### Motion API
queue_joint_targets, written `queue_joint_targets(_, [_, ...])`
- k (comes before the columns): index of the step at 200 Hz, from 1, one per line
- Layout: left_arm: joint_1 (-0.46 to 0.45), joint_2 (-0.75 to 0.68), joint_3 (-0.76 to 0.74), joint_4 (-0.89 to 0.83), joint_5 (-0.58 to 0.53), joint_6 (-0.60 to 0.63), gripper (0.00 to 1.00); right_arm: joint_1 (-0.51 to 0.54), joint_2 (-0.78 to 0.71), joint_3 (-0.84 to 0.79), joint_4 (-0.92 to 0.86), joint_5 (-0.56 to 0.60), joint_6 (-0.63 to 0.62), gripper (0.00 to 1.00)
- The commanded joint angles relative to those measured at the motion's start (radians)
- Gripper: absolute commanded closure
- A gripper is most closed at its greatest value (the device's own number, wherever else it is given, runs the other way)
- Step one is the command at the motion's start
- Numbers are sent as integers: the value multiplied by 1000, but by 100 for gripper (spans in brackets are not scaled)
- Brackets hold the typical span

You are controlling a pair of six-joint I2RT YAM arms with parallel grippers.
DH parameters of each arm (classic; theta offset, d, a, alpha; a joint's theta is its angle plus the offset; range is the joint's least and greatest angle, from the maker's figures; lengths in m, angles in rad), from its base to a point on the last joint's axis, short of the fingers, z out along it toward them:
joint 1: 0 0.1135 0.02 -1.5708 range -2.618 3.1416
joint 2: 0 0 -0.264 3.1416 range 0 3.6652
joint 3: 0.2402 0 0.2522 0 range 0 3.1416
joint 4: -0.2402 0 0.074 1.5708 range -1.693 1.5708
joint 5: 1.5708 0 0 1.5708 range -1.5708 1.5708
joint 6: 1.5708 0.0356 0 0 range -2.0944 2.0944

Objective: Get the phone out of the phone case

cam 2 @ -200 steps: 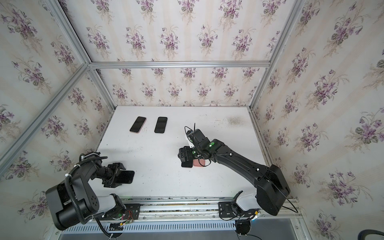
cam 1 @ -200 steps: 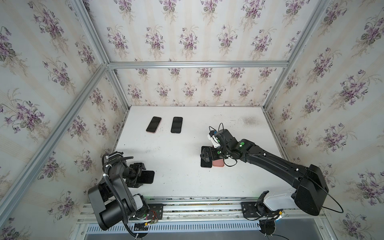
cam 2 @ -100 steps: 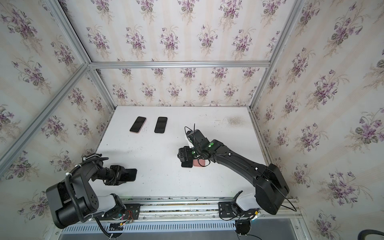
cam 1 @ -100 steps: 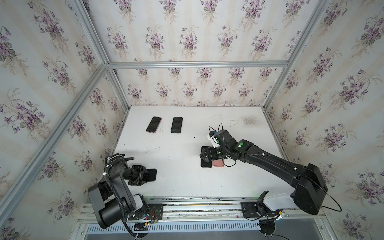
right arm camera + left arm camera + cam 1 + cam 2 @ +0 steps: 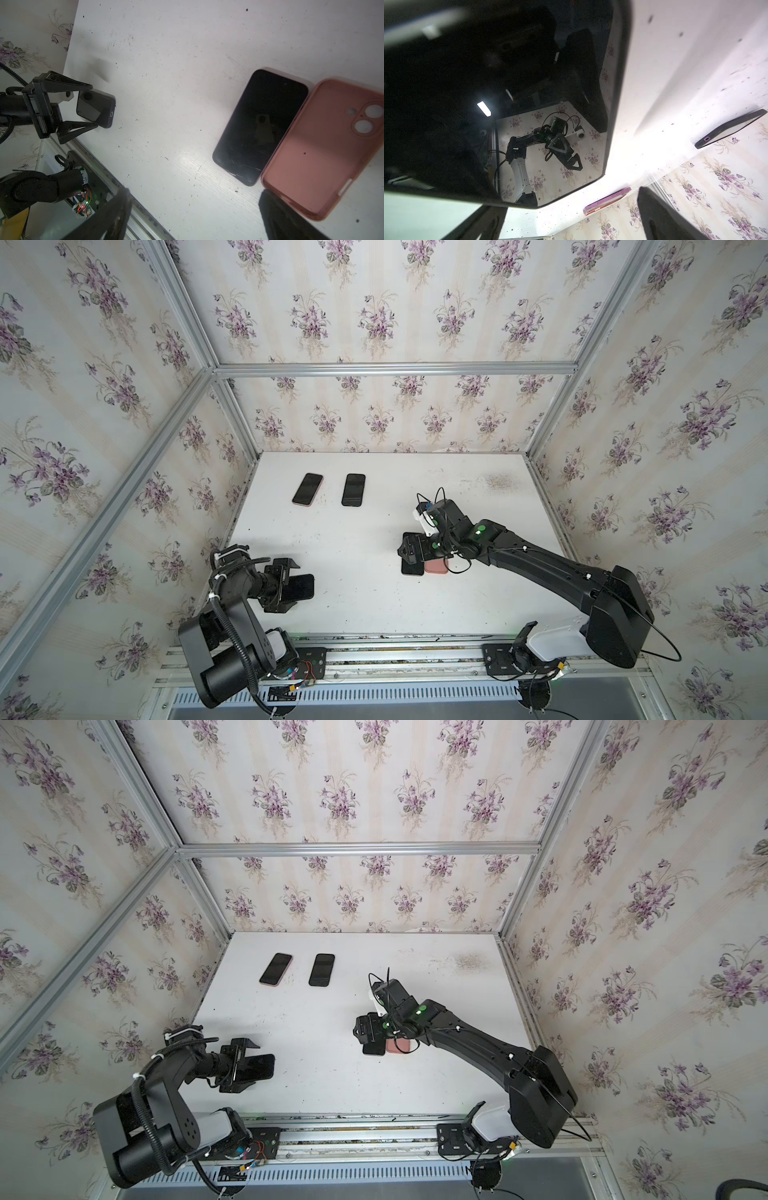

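A: Both top views first. The right gripper (image 5: 405,551) hovers over the phone (image 5: 412,569). The phone lies flat on the white surface (image 5: 357,547), mid-right, with the pink case (image 5: 435,567) touching its side. The jaws are spread and grip nothing.

B: And the left gripper (image 5: 296,584), near the front edge, has a second phone (image 5: 302,587) in a dark case between its jaws. They stand wide, with a gap showing on each side, so I read that one as released.

A: Left wrist view now. That second phone's glossy screen fills most of the frame. I can't tell from here whether it touches the jaws.

B: The right wrist view settles the main pair. The phone is face up and out of the case. The case lies empty, hollow side up, its rim against the phone's long edge. Both lie beyond the tips, close to one jaw, not between them.

A: On handling, I'd judge the phone stiff, with smooth, slippery glass and scuffs or cracks near one end. Take it across its long edges. The case looks soft and light, so pinch its rim.
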Motion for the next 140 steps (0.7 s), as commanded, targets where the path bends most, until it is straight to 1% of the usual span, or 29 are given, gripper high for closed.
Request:
queue_joint_targets(1, [2, 2, -9, 81, -253, 11, 0, 1, 0, -2, 21, -18, 1, 1])
queue_joint_targets(24, [2, -7, 10, 31, -291, -14, 0, 1, 3, -1, 24, -32, -6, 1])
queue_joint_targets(30, [2, -10, 16, 15, -333, -21, 0, 1, 3, -1, 23, -34, -8, 1])
queue_joint_targets(62, [2, 16, 65, -79, -417, -60, 0, 1, 7, -7, 32, -47, -15, 1])
queue_joint_targets(95, [2, 56, 88, -85, -453, -77, 0, 1, 10, -18, 41, -66, -22, 1])
queue_joint_targets(140, [3, 61, 106, -53, -468, -111, 0, 1, 31, -11, 45, -96, -41, 1])
